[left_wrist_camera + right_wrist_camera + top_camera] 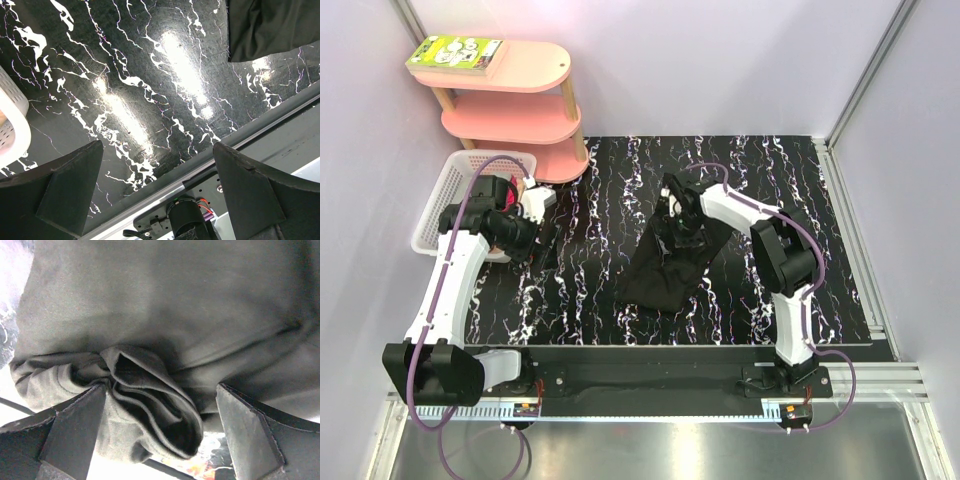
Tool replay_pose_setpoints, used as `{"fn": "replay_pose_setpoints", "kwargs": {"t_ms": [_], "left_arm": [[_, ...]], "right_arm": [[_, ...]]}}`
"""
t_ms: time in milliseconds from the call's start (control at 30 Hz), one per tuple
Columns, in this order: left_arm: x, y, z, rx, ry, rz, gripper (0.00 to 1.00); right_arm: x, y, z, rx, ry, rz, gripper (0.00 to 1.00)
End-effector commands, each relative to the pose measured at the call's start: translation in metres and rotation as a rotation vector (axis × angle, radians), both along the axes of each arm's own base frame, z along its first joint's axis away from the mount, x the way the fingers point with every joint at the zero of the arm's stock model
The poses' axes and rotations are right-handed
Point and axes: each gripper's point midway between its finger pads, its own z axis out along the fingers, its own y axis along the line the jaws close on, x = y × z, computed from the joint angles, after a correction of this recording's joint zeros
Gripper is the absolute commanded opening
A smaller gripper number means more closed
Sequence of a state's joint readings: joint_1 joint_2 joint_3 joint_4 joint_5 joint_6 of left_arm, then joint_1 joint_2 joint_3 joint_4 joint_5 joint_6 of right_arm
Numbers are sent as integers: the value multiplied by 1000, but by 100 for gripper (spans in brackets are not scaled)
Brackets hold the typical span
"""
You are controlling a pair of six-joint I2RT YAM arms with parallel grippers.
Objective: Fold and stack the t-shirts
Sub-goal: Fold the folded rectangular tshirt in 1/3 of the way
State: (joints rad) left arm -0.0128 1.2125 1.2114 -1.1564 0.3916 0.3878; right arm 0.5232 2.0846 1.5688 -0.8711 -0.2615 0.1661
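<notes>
**A:** Nearest the lens is your right claw (pixel 161 387). How does it stand?

**B:** Its jaws are wide apart. A bunched fold of the soft black cloth t-shirt (pixel 165 305) sits between them, unpinched.

**A:** Where is that shirt?

**B:** It lies crumpled mid-way across the black, white-veined marbled counter (pixel 590 200), right under your right claw.

**A:** And your left claw (pixel 157 147)?

**B:** It is spread wide too and holds nothing. It hangs over the counter just beside the white plastic lattice basket (pixel 445 190), well apart from the shirt.
</notes>
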Motion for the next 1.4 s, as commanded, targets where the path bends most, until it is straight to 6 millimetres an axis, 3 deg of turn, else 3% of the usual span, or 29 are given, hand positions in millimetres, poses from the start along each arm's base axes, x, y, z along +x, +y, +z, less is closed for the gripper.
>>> {"fn": "replay_pose_setpoints", "kwargs": {"t_ms": [0,167,433,533,567,667,767,800,867,900,933,1033,1167,1267,1367], "left_arm": [[10,2,17,6,-83,-5,98],[11,0,17,-4,-78,-1,98],[12,4,20,13,-92,0,98],[11,4,19,13,-90,0,98],[11,3,19,10,-90,-1,98],[11,3,19,9,-89,-2,98],[13,3,21,9,-95,0,98],[12,3,21,10,-93,2,98],[13,4,21,14,-95,1,98],[13,4,22,15,-98,1,98],[12,4,22,16,-98,0,98],[12,5,22,19,-98,0,98],[14,5,21,16,-95,0,98],[15,3,21,4,-88,1,98],[18,2,23,-5,-87,4,98]], "right_arm": [[29,-9,47,-8,-155,-44,100],[34,-4,58,49,-157,-38,100],[3,12,40,157,-10,-6,100],[-7,15,36,187,26,4,88],[-9,14,35,190,35,0,78],[-15,14,32,196,55,-3,68],[-18,15,31,207,64,-7,49],[-19,16,30,212,64,-7,29],[-21,17,30,220,72,-14,7],[-23,17,32,227,75,-13,0],[-24,18,32,234,82,-17,0],[-25,22,50,268,62,-19,0],[-23,27,109,341,-63,-19,0],[-25,25,140,373,-134,-23,0],[-19,16,139,322,-182,-35,0]]}}
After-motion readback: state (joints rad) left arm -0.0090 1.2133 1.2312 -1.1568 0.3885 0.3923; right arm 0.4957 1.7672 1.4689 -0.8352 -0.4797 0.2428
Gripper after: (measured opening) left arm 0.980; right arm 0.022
